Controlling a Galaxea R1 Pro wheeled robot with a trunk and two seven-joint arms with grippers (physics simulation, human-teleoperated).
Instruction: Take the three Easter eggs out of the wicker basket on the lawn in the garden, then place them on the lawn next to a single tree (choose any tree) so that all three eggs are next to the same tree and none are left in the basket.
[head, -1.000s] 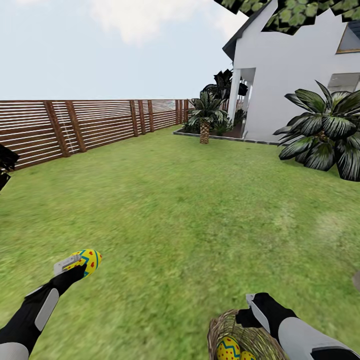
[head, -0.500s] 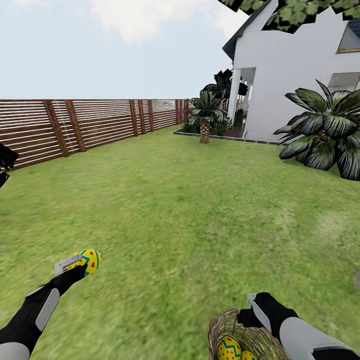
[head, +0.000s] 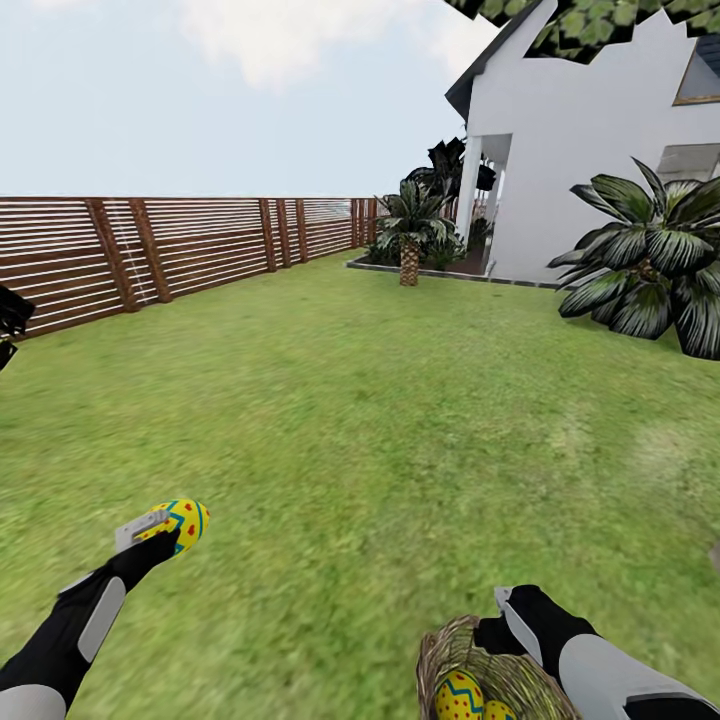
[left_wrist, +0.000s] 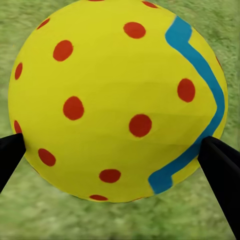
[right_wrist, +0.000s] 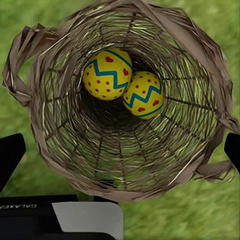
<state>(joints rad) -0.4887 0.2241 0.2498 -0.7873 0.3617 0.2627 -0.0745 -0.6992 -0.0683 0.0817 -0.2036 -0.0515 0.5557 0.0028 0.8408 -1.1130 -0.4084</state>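
My left gripper (head: 172, 527) is shut on a yellow Easter egg (head: 183, 521) with red dots and a blue zigzag, held low over the lawn (head: 380, 430) at the near left. Close up, that egg (left_wrist: 117, 97) sits between the two black fingers of the left gripper (left_wrist: 117, 150). At the near right, the brown wicker basket (head: 455, 650) is held above the grass with two more eggs (head: 458, 697) inside. My right gripper (head: 503, 620) holds the basket's far rim. Its jaws stand wide apart on either side of the basket (right_wrist: 55, 130) and its two eggs (right_wrist: 107, 73) (right_wrist: 142, 95).
A brown slatted fence (head: 180, 250) runs along the left and back. A white house (head: 580, 150) stands at the right behind short palm-like plants (head: 650, 260) (head: 410, 235). Blocky green tree leaves (head: 590, 20) hang at the top right, their trunk out of view.
My left gripper and its egg have edged slightly to the right. The basket and right gripper have stayed put.
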